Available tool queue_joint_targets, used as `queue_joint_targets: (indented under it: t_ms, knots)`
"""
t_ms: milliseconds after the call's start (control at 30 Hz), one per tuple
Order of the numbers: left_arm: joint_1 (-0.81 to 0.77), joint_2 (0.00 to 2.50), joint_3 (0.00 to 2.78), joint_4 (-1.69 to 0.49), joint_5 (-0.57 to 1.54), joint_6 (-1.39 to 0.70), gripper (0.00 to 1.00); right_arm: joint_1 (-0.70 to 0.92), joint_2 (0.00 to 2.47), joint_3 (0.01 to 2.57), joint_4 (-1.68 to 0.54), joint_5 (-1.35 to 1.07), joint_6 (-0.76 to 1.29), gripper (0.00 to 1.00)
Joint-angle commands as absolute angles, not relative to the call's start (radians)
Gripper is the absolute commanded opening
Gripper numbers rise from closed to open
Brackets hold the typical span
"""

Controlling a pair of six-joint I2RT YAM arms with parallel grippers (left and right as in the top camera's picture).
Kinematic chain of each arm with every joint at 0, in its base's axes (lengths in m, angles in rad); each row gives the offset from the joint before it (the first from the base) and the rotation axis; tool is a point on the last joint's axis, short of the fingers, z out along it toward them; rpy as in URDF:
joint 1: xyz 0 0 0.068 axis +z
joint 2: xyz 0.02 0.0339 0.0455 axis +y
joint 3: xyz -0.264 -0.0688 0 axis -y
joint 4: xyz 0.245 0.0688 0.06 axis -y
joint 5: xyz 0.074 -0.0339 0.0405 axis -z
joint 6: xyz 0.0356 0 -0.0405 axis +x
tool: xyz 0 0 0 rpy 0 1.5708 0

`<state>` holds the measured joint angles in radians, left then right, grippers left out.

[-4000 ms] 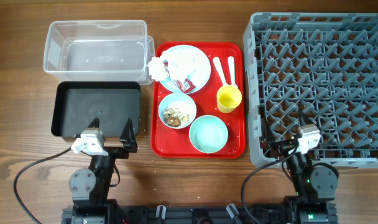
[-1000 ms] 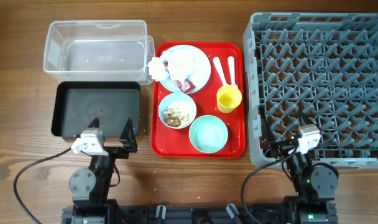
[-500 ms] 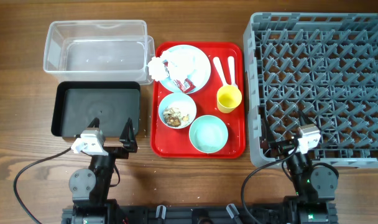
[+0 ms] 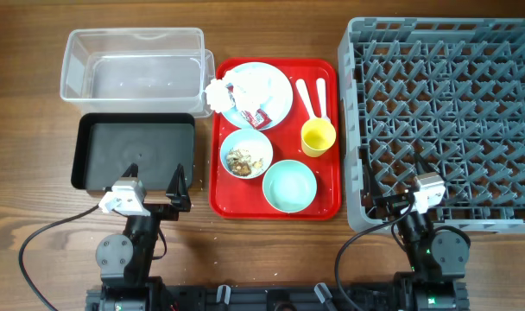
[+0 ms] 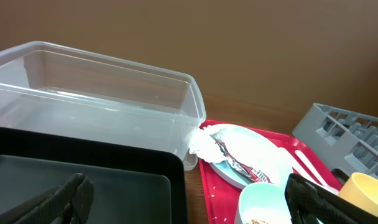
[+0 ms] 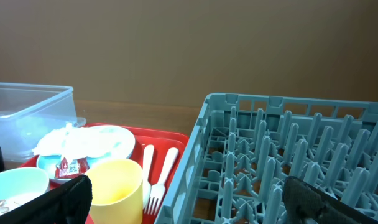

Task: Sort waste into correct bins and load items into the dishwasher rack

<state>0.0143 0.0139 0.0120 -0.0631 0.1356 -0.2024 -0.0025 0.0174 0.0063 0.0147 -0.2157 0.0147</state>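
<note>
On the red tray (image 4: 332, 197), a pale blue plate (image 4: 275, 82) holds crumpled white napkins (image 4: 218, 95) and a red-and-white sauce packet (image 4: 256, 117). One blue-green bowl (image 4: 246, 154) holds brownish food scraps; the other bowl (image 4: 289, 185) is empty. A yellow cup (image 4: 318, 136) stands beside white utensils (image 4: 307, 95). The clear tub (image 4: 133, 65) and black tray (image 4: 133, 151) lie to the left, and the grey rack (image 4: 444, 121) to the right. My left gripper (image 4: 154, 183) (image 5: 189, 202) is open over the black tray's near edge. My right gripper (image 4: 392, 186) (image 6: 198, 202) is open at the rack's near left corner.
The red tray lies between the bins and the rack with narrow strips of wooden table (image 4: 29, 130) on each side. Both arms' wrists hover over the near table edge, with cables trailing beside them.
</note>
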Motion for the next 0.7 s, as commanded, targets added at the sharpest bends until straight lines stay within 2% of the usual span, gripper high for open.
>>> queue_joint_targets:
  t_ms: [0,433,667]
  knots:
    - [0.02,0.007,0.006,-0.065,0.13,-0.187,1.0,0.002,0.014,0.005,0.017,-0.207,0.027,1.0]
    - [0.02,0.007,0.006,-0.065,0.13,-0.187,1.0,0.002,0.014,0.005,0.027,-0.207,0.027,1.0]
    - [0.02,0.007,0.006,-0.063,0.122,-0.187,1.0,0.002,0.014,0.006,0.084,-0.304,0.122,1.0]
